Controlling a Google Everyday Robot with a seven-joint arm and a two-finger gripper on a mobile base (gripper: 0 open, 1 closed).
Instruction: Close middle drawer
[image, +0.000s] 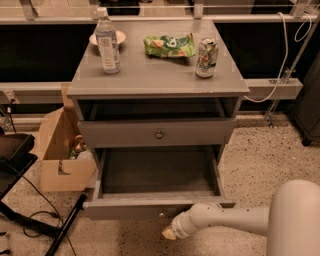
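Note:
The middle drawer (150, 209) is wide, shallow and grey, and it is pulled far out of the cabinet (157, 77) with its empty inside showing. Its flat front faces me, with a small knob (161, 214) at its lower edge. My gripper (169, 232) is at the end of the white arm, low at the front. It sits just below and in front of the drawer front, near the knob. The top drawer (159, 134) above is slightly out. The lowest drawer is hidden.
A water bottle (107, 41), a plate (120, 37), a green snack bag (169, 45) and a can (206, 58) stand on the cabinet top. An open cardboard box (62, 145) sits on the floor at the left, by black stand legs (65, 227). A cable (285, 60) hangs at the right.

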